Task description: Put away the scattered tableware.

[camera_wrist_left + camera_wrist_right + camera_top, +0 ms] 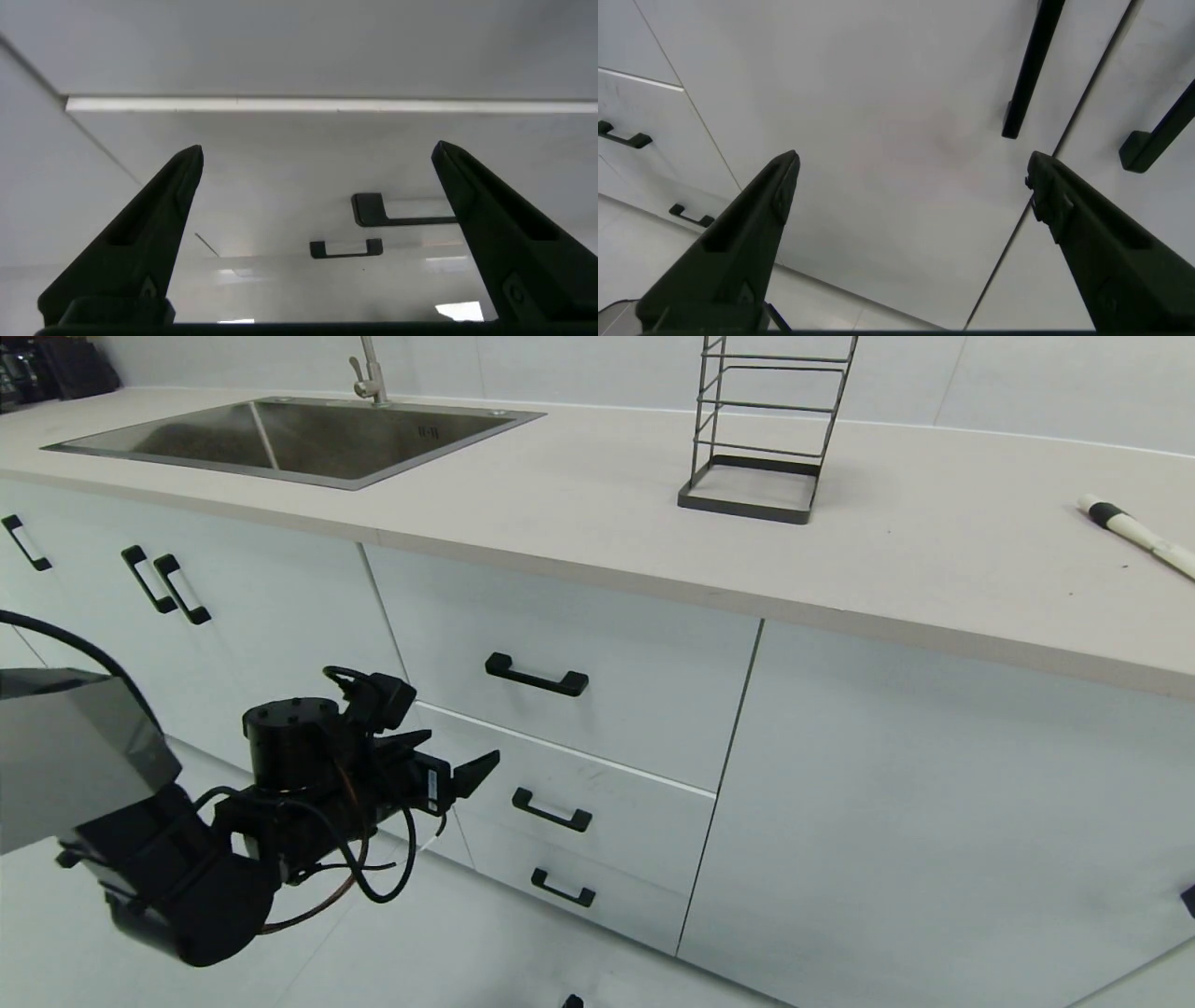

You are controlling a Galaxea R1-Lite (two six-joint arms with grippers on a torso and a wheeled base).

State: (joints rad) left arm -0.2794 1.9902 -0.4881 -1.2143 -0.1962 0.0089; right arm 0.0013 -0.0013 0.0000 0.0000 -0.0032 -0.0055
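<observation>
Could go wrong: knocking into the drawer handles [537, 675], with the left gripper [316, 149] down low, right in front of the drawers. Spread wide, holding nothing. Same for the right gripper [910, 173]: spread wide, empty, up close to a white cabinet door. Long way up from so low, so easy to scrape the edge of the surface [597, 504]. Could also set the white utensil [1134, 530] rolling if poked too fast. Looks long, thin and round like a stick, white with a black band near one end. Lying flat at the far right of the surface, well apart from the wire rack [756, 457] and the sink [289, 434].
</observation>
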